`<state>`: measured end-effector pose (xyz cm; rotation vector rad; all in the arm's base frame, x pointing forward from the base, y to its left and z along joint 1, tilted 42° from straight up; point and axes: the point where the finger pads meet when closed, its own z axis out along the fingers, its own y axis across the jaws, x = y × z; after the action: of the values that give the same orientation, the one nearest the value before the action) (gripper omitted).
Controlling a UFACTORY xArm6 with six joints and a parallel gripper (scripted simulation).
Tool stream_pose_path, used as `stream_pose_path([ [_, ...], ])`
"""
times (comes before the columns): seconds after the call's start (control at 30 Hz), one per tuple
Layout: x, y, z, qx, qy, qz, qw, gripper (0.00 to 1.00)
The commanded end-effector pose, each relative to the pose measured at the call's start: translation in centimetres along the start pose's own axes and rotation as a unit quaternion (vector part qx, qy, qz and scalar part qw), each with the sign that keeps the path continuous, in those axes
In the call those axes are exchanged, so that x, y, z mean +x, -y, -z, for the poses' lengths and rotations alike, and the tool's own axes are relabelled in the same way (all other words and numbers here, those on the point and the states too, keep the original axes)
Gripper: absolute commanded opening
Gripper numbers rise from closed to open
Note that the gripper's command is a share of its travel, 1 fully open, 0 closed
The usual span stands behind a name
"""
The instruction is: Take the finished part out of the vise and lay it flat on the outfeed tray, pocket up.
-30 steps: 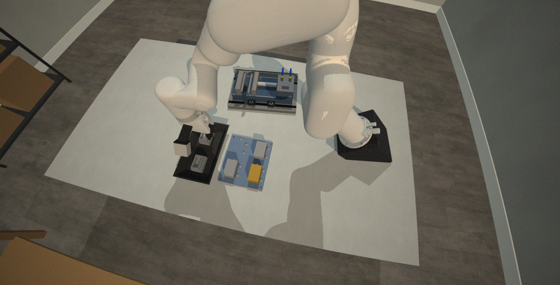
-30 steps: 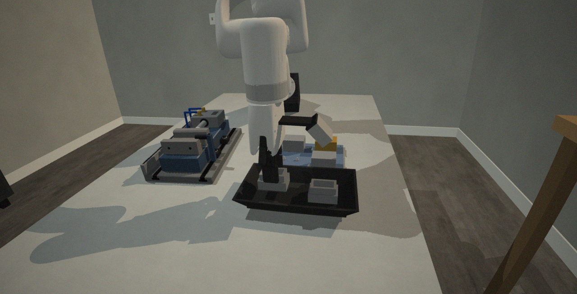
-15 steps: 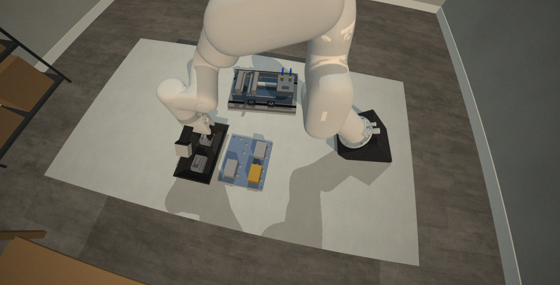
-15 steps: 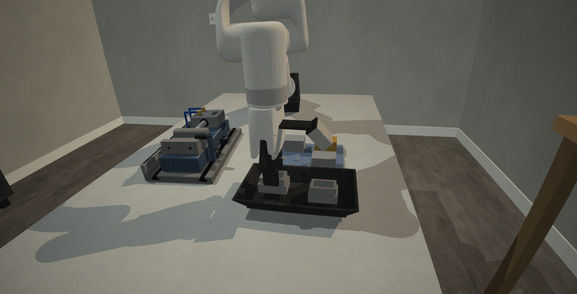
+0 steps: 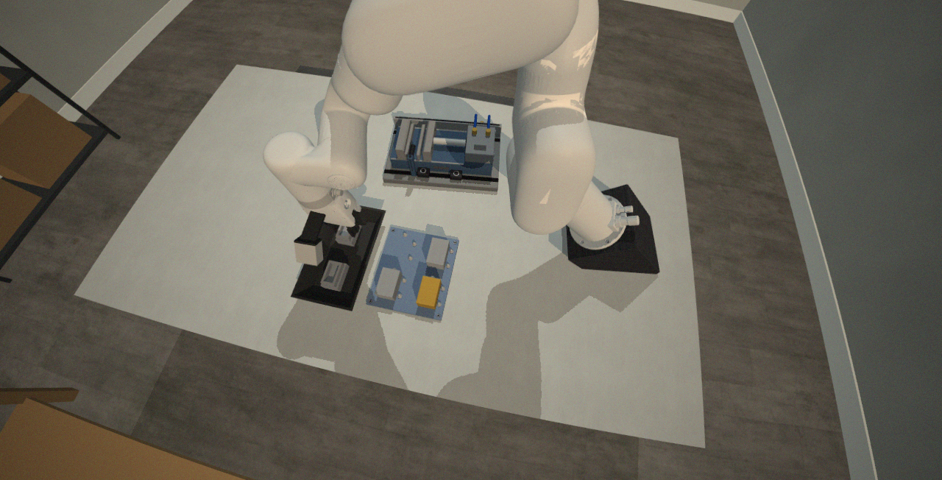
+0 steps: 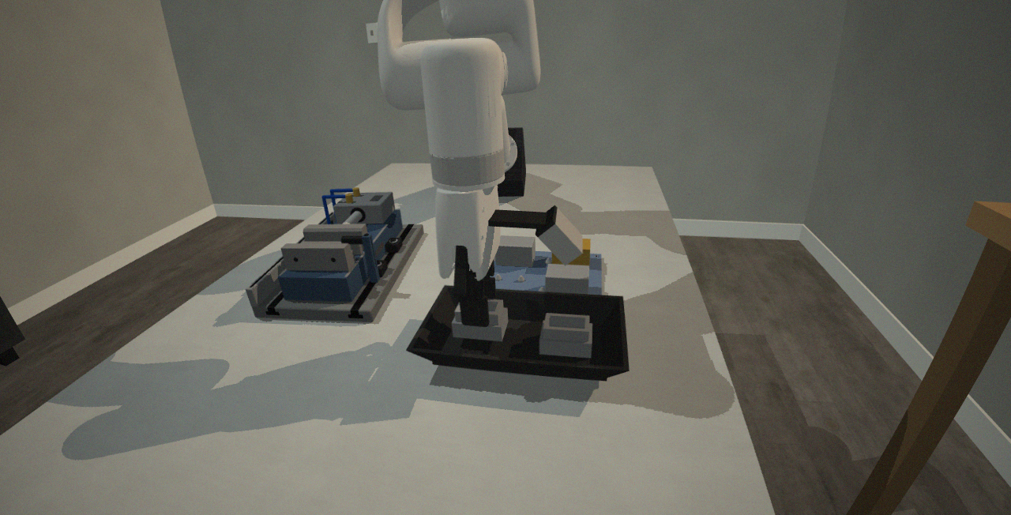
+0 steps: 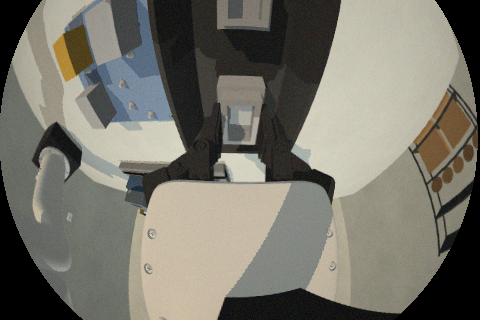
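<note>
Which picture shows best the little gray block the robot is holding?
The wrist view: the gray part sits dead centre between the gripper's fingers, its pocket facing up, over the black tray. The exterior view shows its side low in the tray; the top view shows it tiny.

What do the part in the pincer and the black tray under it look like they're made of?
The finished part, held in the pincer, looks like matte light-grey metal, maybe aluminium: flat grey faces around a squared pocket. The outfeed tray looks like dull black plastic or painted metal; it shows no shine.
</note>
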<state>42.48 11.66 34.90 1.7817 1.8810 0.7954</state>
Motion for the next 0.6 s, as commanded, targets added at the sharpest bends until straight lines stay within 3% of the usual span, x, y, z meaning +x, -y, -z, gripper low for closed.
stream_pose_path([
  [0.0, 0.03, -0.15, 0.12, -0.002, 0.000, 0.000, 1.000, 0.00],
  [0.57, 0.03, -0.15, -0.16, -0.002, 0.000, 0.000, 1.000, 0.00],
])
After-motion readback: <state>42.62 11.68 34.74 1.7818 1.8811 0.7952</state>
